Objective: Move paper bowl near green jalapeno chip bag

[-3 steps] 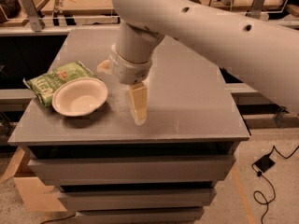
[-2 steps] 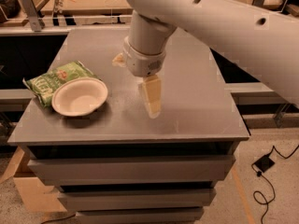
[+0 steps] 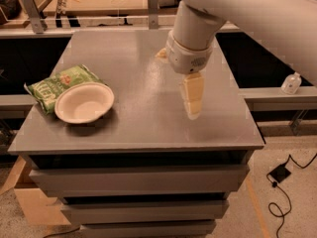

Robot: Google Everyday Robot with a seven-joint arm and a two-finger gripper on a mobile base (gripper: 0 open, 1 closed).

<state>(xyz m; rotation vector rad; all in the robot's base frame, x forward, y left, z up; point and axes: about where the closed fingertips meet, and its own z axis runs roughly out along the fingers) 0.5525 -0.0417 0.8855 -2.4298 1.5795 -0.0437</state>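
Observation:
The white paper bowl (image 3: 84, 102) sits upright on the grey table (image 3: 143, 118) near its left edge. It overlaps the front edge of the green jalapeno chip bag (image 3: 62, 85), which lies flat just behind and left of it. My gripper (image 3: 192, 100) hangs from the white arm over the right part of the table, well right of the bowl and apart from it. It holds nothing that I can see.
Drawer fronts (image 3: 138, 180) run below the table top. A workbench with a metal rail (image 3: 99, 19) stands behind. A small bottle (image 3: 291, 83) sits on a ledge at the right. A cable and plug (image 3: 280, 175) lie on the floor.
The arm and gripper have moved to the right, away from the bowl. The bowl and the chip bag have not moved.

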